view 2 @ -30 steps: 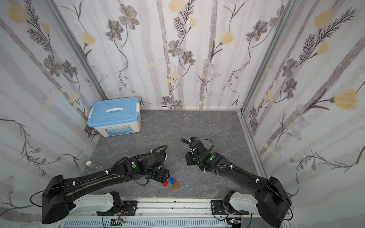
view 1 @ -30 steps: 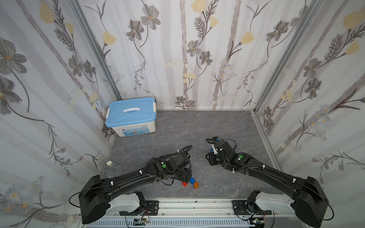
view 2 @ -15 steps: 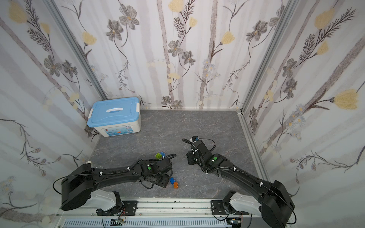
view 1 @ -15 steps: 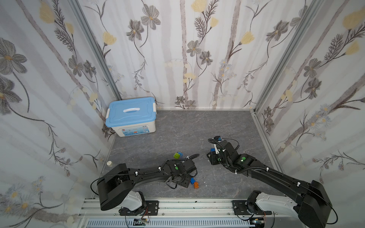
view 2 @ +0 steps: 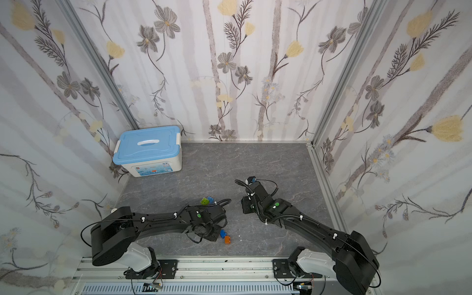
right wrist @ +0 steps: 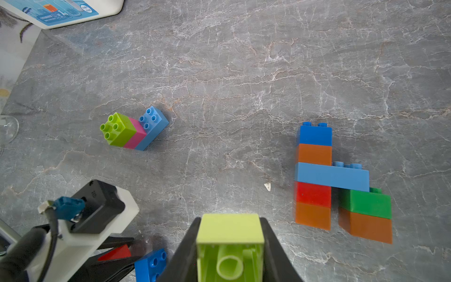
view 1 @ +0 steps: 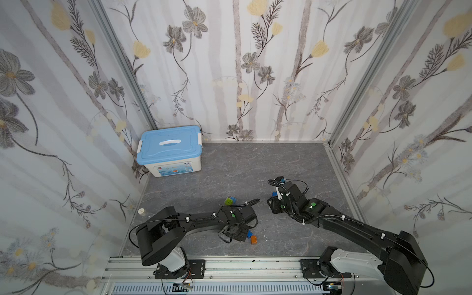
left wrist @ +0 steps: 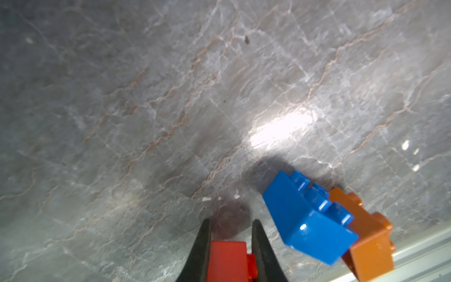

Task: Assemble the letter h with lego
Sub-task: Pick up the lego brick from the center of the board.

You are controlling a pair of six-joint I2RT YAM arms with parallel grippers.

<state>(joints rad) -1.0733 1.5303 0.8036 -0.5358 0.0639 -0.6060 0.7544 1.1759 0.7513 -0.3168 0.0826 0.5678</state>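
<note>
Left end effector (left wrist: pixel 230 221) pinches red brick (left wrist: pixel 227 261) — seemingly against table (left wrist: pixel 170 97).

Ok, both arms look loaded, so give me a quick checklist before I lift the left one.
1. The left gripper is shut on the red brick: ok.
2. The right gripper is shut on the lime brick: ok.
3. The blue brick and orange brick lie clear of the left gripper: ok, though blue is close.
4. The part-built h lies flat on the table, away from both arms: ok.
5. Its green-and-orange leg sits square under the long light-blue brick: not ok, it looks skewed.
6. Which way the red brick's studs face: cannot tell, mostly cut off.
</note>
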